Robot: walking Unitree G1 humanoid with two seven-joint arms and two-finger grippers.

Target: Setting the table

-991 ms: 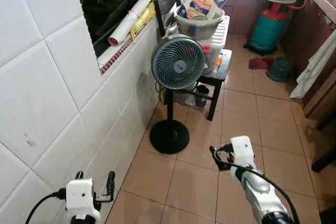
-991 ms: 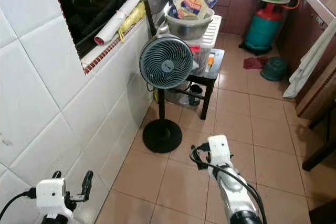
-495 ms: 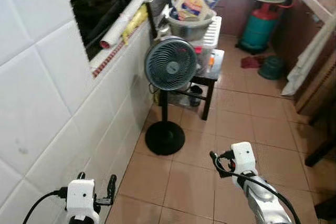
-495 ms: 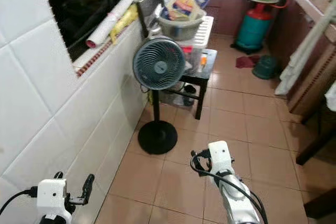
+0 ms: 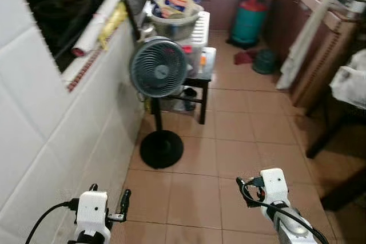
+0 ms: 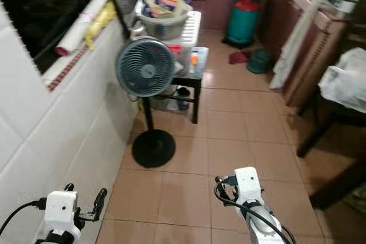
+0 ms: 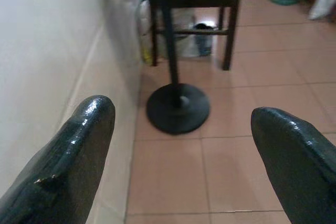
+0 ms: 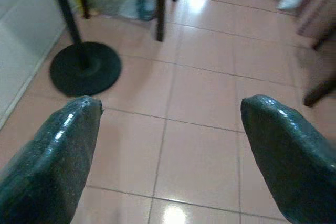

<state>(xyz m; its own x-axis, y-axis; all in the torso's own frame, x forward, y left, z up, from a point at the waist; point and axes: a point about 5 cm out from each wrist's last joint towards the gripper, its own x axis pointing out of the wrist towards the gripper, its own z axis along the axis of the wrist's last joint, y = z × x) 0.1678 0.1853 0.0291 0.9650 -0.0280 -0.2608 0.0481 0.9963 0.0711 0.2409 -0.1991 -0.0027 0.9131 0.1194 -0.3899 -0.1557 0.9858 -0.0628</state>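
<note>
My left gripper (image 5: pixel 110 194) hangs low over the tan floor tiles, close to the white tiled wall (image 5: pixel 34 124). Its fingers stand wide apart in the left wrist view (image 7: pixel 181 109), with nothing between them. My right arm (image 5: pixel 273 184) is held low on the right, and the right gripper (image 8: pixel 170 106) is open and empty above the floor. A dark chair (image 5: pixel 337 118) shows at the right edge with a white plastic bag (image 5: pixel 350 81) on it. No tableware can be made out.
A grey standing fan (image 5: pixel 158 67) with a round black base (image 5: pixel 162 148) stands ahead by the wall. Behind it a dark stool (image 5: pixel 197 81) carries a basin (image 5: pixel 174 24) and a snack bag. A green gas cylinder (image 5: pixel 250 21) and a hanging cloth (image 5: pixel 306 32) are further back.
The whole picture has swung to the right, so the camera has turned. The fan now sits further left and the dark chair has come into view. Both grippers have moved and turned.
</note>
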